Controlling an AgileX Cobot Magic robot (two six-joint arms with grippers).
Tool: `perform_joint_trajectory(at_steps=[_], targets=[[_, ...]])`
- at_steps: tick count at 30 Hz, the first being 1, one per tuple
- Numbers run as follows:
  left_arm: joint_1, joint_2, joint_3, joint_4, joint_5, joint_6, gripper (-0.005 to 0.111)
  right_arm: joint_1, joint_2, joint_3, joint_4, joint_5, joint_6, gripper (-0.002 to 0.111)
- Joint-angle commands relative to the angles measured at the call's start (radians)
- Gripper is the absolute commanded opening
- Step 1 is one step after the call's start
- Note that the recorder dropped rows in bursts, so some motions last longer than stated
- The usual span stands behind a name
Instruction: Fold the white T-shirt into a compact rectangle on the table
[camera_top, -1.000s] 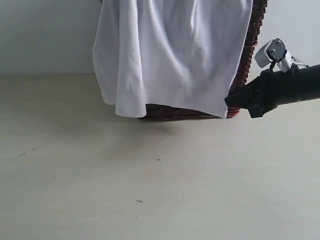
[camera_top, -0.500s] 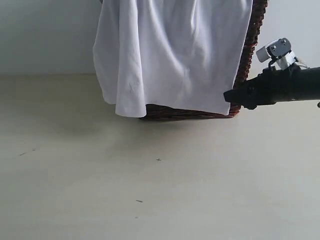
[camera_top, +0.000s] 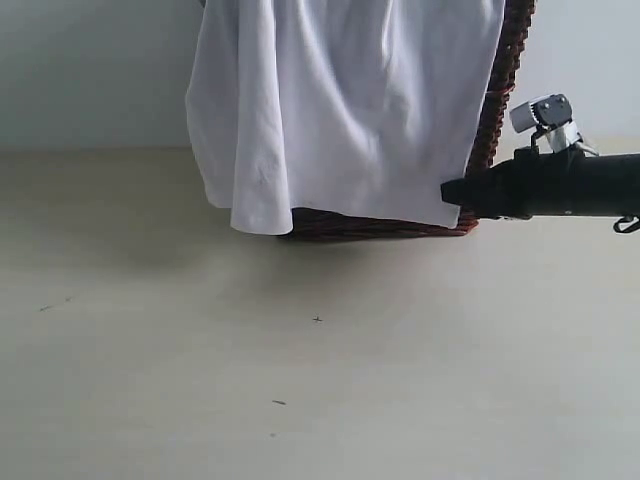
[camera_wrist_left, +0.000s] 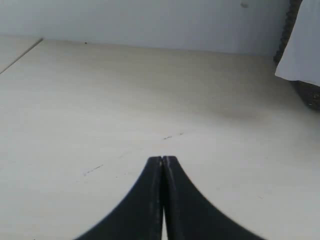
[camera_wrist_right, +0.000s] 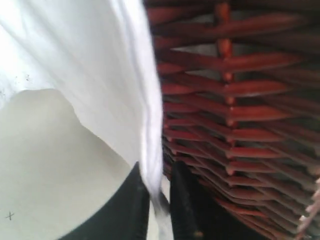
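Observation:
The white T-shirt (camera_top: 340, 110) hangs draped over the front of a dark wicker basket (camera_top: 495, 110), its lower hem just above the table (camera_top: 300, 360). No red letters or neck tag show. My right gripper (camera_top: 447, 193) reaches in from the right to the shirt's lower right corner. In the right wrist view the shirt's side edge (camera_wrist_right: 145, 125) runs down between the fingers of the right gripper (camera_wrist_right: 159, 175), which stand narrowly open around it. My left gripper (camera_wrist_left: 163, 159) is shut and empty over bare table (camera_wrist_left: 100, 100), well away from the shirt's corner (camera_wrist_left: 305, 45).
The wicker basket (camera_wrist_right: 240, 100) lies directly behind the right gripper's far finger. A pale wall (camera_top: 90, 70) rises behind the table. A few tiny dark specks (camera_top: 317, 320) mark the table surface in front of the basket.
My right arm has levelled out and slid left toward the shirt's lower right corner. The shirt, the basket and the left gripper's surroundings look unchanged.

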Motion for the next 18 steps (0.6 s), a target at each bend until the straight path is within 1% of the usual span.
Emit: perform_joint_trajectory(at_steps=[1,6,13,16,18], targets=[[-0.005,-0.007,-0.004,-0.003,-0.011,0.001,0.000,0.001,-0.008,-0.009,0.009,0.050,-0.014,0.001],[-0.005,-0.007,-0.004,-0.003,-0.011,0.001,0.000,0.001,-0.047,-0.009,-0.079,0.153,-0.012,0.000],[-0.005,-0.007,-0.004,-0.003,-0.011,0.001,0.000,0.001,-0.198,-0.009,-0.314,0.311,-0.012,0.000],[-0.005,-0.007,-0.004,-0.003,-0.011,0.001,0.000,0.001,-0.293,-0.007,-0.316,0.316,-0.012,0.000],[-0.005,-0.007,-0.004,-0.003,-0.011,0.001,0.000,0.001,-0.365,-0.007,-0.268,0.316,-0.012,0.000]])
